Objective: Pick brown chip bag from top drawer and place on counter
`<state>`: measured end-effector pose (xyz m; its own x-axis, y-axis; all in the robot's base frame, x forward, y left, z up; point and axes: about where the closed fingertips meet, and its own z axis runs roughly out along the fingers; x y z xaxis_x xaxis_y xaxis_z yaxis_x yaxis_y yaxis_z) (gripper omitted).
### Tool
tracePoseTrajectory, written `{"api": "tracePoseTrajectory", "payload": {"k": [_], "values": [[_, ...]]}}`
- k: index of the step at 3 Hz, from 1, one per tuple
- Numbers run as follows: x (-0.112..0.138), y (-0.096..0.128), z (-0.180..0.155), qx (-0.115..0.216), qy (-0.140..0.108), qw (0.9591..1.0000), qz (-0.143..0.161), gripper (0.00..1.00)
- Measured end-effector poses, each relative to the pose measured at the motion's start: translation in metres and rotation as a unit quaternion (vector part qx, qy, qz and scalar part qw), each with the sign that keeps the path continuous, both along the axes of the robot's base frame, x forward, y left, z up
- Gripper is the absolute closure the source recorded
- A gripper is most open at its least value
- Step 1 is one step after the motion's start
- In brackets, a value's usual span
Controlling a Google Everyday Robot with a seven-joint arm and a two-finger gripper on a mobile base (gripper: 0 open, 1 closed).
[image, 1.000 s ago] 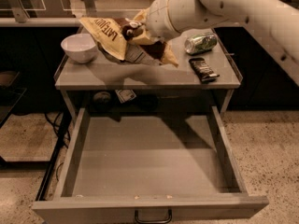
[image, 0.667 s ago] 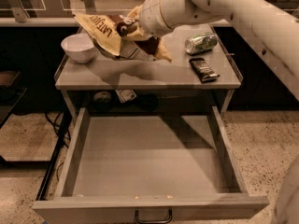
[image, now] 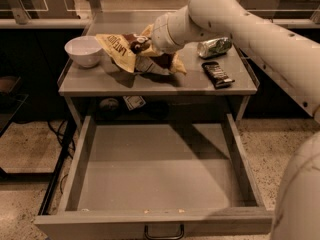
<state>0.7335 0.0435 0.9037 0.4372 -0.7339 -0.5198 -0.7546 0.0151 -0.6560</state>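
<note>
View from above and in front of a grey metal cabinet. The white, tube-shaped robot arm (image: pixel 235 21) enters from the right edge of the frame and reaches toward the upper centre. There its gripper (image: pixel 146 54) sits over the left half of the flat grey rectangular worktop (image: pixel 150 84).

The jaws are closed on the crumpled middle of the crinkly brown chip bag (image: pixel 119 51) (dark brown centre, cream-yellow ends, lettering on the left end). The brown chip bag lies tilted. Its left end is raised and reaches toward the round white bowl (image: pixel 84 50) in the upper left of the worktop, and its right end droops to the surface below the wrist. A shadow falls on the worktop beneath the raised end.

To the right of the gripper, near the right edge, a dented silver-and-green can (image: pixel 214 47) lies on its side. Just in front of it rests a small black candy wrapper (image: pixel 217 74), well apart from the bag.

The wide, shallow grey metal top drawer (image: pixel 155 169) fills the lower half of the frame. It is pulled fully out, its bare floor is in view, and its dark pull handle (image: pixel 164 231) sits at the bottom centre. In the dark recess under the worktop, a dark round object (image: pixel 109 106) and a small pale card (image: pixel 134 102) are partly visible, but what they are cannot be told. A speckled floor (image: pixel 25 149) surrounds the cabinet.
</note>
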Motion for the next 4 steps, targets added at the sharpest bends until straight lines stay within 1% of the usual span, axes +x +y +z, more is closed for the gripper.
{"api": "tracePoseTrajectory", "payload": {"k": [1,2,3,4], "values": [[0.0069,-0.0192,-0.0127,-0.008,-0.013,0.9995,-0.027,1.00],[0.0075,-0.0188,-0.0130,-0.007,-0.014,0.9995,-0.028,0.81],[0.0075,-0.0187,-0.0131,-0.007,-0.014,0.9995,-0.028,0.50],[0.0075,-0.0187,-0.0131,-0.007,-0.014,0.9995,-0.028,0.27]]}}
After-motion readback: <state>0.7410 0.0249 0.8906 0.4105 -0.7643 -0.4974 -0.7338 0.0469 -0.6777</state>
